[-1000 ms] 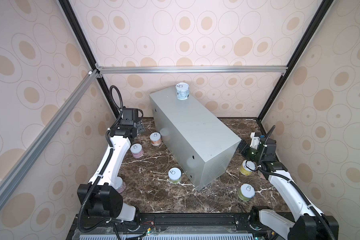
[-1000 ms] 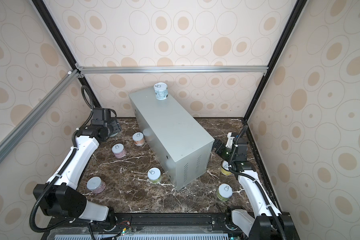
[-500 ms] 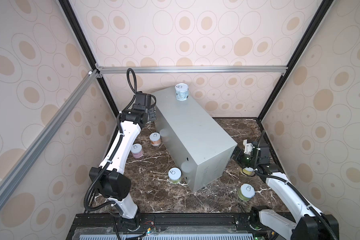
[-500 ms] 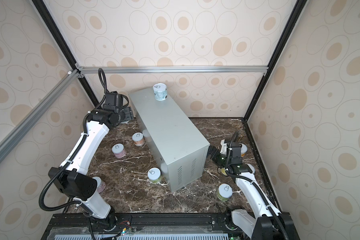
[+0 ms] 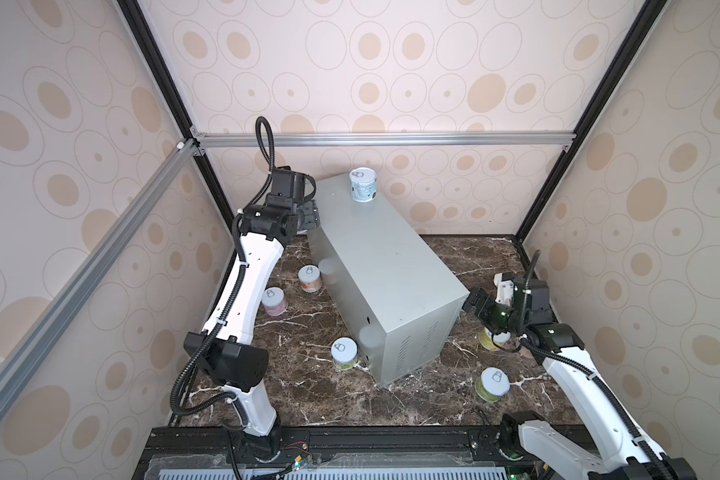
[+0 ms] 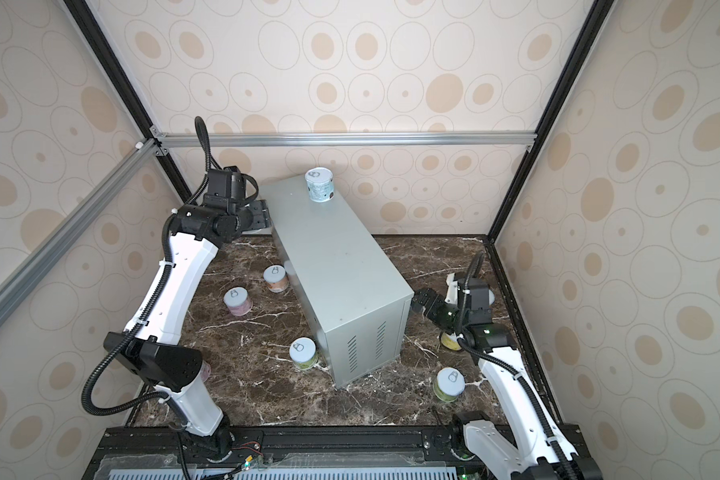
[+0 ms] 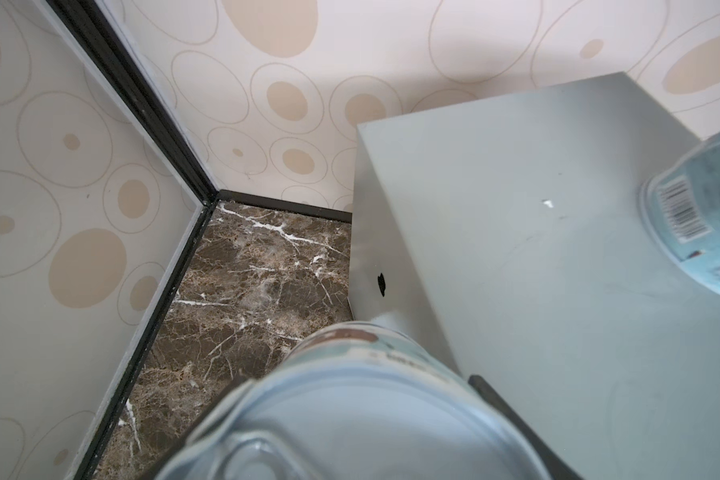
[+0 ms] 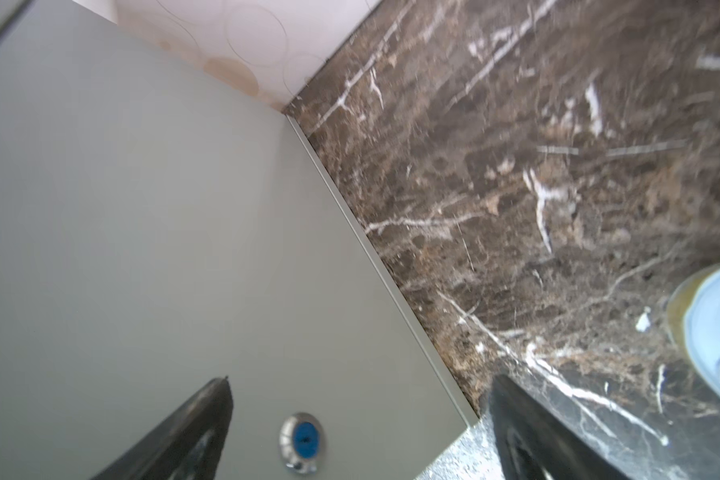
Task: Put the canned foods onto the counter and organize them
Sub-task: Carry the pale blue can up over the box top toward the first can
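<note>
— How much room is there around the counter (image 5: 385,257)?

— Plenty on top. The flat grey sheet-metal top is bare apart from one teal can (image 5: 362,185), upright near the far edge. The left gripper (image 5: 309,215) sits just off the far left corner, with the carried can (image 7: 350,415) pinched by its round wall, silvery pull-tab lid facing the wrist camera.

— And the right gripper (image 5: 472,304)?

— Spread wide, empty, close to the near right corner. One finger (image 8: 184,436) shows against the smooth grey panel, its partner against the veined brown marble (image 8: 516,187).

— Other cans?

— Left of the counter stand an orange can (image 5: 309,279) and a pink can (image 5: 274,300), with a green can (image 5: 344,353) just beside the near corner. Right of it, a yellow can (image 5: 493,338) is half hidden under the arm; another green can (image 5: 494,384) stands well apart.
</note>
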Controlling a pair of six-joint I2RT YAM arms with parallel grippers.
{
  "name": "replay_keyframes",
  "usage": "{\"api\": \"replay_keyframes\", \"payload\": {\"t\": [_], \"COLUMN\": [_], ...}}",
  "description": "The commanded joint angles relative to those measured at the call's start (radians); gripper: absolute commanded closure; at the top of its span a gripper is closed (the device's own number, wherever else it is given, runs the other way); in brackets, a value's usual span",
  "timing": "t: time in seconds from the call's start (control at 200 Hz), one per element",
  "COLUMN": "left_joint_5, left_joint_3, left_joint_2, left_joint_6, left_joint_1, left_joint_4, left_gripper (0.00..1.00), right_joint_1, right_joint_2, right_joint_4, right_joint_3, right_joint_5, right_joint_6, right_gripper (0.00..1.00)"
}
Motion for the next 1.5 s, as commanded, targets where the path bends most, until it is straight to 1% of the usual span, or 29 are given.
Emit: {"api": "replay_keyframes", "payload": {"t": [0.0,0.075,0.155,0.3,0.375,0.495,0.61,0.91,1.015,1.185,1.495], "left_joint_5": [0.005,-0.004,-0.023,-0.030,-0.050,-0.076,-0.042,-0.075,-0.075,-0.082,-0.083], "left_joint_3": [0.177,0.218,0.261,0.306,0.328,0.329,0.335,0.377,0.387,0.392,0.406], "left_joint_2": [0.029,0.037,0.044,0.060,0.079,0.100,0.132,0.203,0.220,0.244,0.270], "left_joint_6": [0.055,0.076,0.088,0.107,0.120,0.126,0.125,0.122,0.125,0.133,0.141], "left_joint_1": [-0.027,-0.051,-0.077,-0.134,-0.166,-0.195,-0.196,-0.196,-0.196,-0.196,-0.191], "left_joint_4": [-0.016,-0.015,-0.017,-0.006,-0.018,-0.032,-0.038,-0.045,-0.043,-0.043,-0.038], "left_gripper": [0.31,0.31,0.31,0.31,0.30,0.29,0.29,0.30,0.27,0.21,0.13], "right_joint_1": [-0.005,-0.005,-0.005,-0.004,-0.005,-0.005,-0.006,-0.005,-0.003,-0.003,-0.003], "right_joint_2": [0.005,0.005,0.008,0.000,-0.007,-0.032,-0.072,-0.095,-0.101,-0.112,-0.100], "right_joint_4": [-0.067,-0.101,-0.149,-0.206,-0.224,-0.217,-0.198,-0.159,-0.146,-0.130,-0.112], "right_joint_3": [0.071,0.115,0.165,0.233,0.252,0.239,0.191,0.134,0.102,0.050,0.051], "right_joint_5": [0.019,0.019,0.021,0.043,0.052,0.050,0.051,0.015,-0.010,0.010,-0.014], "right_joint_6": [-0.020,-0.039,-0.087,-0.150,-0.170,-0.176,-0.171,-0.157,-0.154,-0.167,-0.162], "right_gripper": [0.01,0.01,0.01,0.01,0.01,0.01,0.01,0.01,0.01,0.01,0.01]}}
